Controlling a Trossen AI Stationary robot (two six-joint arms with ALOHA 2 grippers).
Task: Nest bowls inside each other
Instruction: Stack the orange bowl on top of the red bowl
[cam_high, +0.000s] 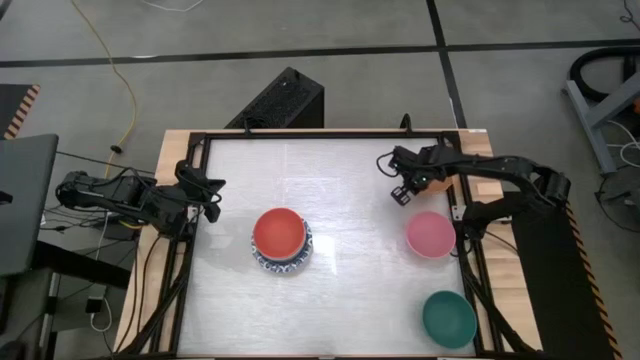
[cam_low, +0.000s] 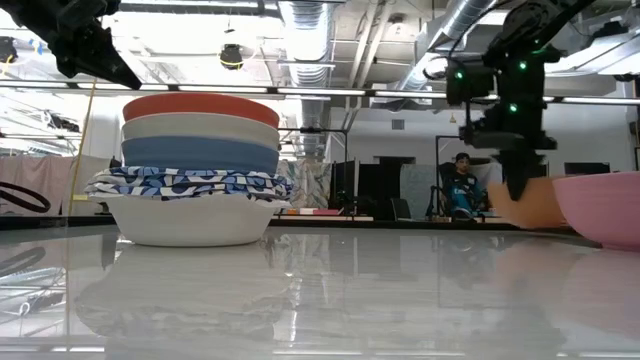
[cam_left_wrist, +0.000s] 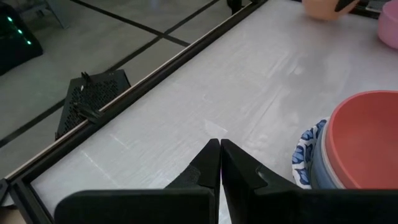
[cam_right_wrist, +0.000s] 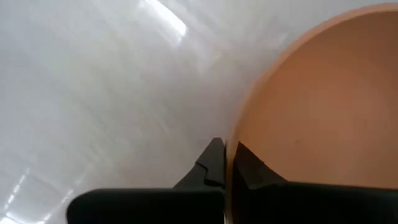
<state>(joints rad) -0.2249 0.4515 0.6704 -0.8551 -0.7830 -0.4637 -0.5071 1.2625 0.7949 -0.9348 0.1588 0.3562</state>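
Orange bowl (cam_right_wrist: 323, 106) rim in right gripper (cam_right_wrist: 227, 163)

The right arm reaches in from the table's right edge, bent at the elbow, wrist pointing down. The right gripper (cam_right_wrist: 227, 163) has its fingers pinched on the rim of an orange bowl (cam_right_wrist: 323, 106). The left arm waits at the left edge, the left gripper (cam_left_wrist: 220, 163) closed, empty.
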